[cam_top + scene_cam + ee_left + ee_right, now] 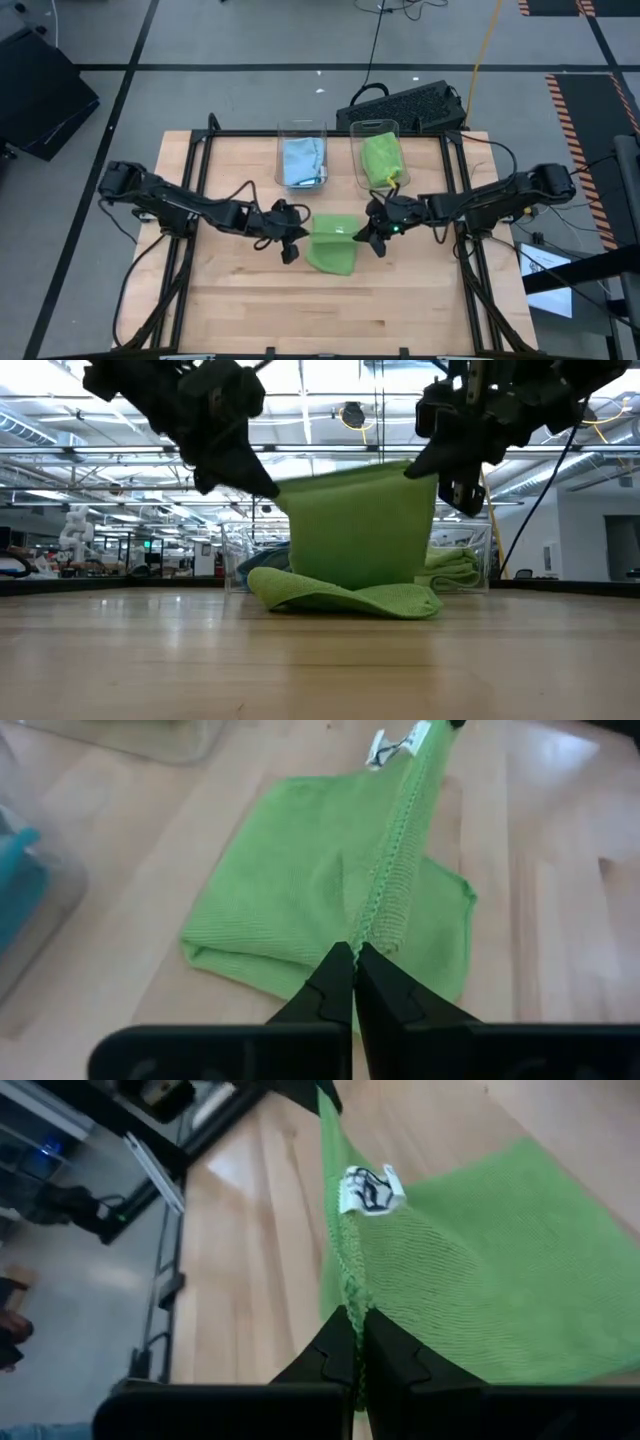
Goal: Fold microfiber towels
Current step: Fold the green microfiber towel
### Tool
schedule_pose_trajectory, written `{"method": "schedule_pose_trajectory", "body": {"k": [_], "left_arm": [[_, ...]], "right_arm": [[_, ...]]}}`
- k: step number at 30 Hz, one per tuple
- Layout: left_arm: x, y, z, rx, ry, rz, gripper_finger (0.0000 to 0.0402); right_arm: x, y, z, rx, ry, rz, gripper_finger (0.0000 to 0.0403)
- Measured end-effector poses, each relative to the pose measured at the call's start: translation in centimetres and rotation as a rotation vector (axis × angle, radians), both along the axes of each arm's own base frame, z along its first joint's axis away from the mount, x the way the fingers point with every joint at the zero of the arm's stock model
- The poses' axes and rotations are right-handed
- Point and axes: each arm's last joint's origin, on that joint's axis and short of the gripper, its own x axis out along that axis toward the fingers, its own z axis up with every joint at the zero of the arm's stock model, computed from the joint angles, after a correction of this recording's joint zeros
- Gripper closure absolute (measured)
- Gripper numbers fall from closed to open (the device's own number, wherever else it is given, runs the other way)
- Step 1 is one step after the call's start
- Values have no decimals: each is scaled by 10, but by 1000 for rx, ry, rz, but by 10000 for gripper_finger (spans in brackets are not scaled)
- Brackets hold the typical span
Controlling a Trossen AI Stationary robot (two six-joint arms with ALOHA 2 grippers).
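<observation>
A green towel [334,243] sits mid-desk, its upper edge lifted and stretched taut between the two claws while its lower part still lies in a curled fold on the wood. In the low view the raised part [360,525] hangs like a sheet, and the resting part spreads beneath it. A white tag [368,1190] shows on the held edge near the right claw.

The left claw [290,240] pinches one corner of that edge, fingers [335,985] pressed together on the hem. The right claw [377,236] grips the opposite corner the same way, fingers [340,1342] clamped on the cloth.

Behind the towel, toward the far side of the desk [240,300], stand two clear bins side by side: the left bin [302,155] holds a blue towel [303,162], the right bin [377,152] another green towel [381,158]. A black case [405,105] lies just beyond the desk.
</observation>
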Motion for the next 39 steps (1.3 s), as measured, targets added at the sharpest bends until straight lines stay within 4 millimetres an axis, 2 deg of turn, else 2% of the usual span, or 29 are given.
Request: {"method": "schedule_pose_trajectory", "body": {"k": [4,8,15,20,30,39], "left_arm": [[6,-2,-12,1,22,0,397],[6,-1,-12,27,18,31,396],[-2,9,12,52,-69,80,396],[-7,10,16,65,-50,65,399],[-7,-6,5,38,11,2,395],[-10,-8,-2,4,66,9,395]], "right_arm": [[2,3,-9,16,43,-1,403],[6,8,-15,29,59,2,403],[10,10,-13,36,6,-1,403],[11,10,-12,39,2,-9,403],[9,16,-13,71,21,11,395],[7,26,-14,75,26,60,378]]}}
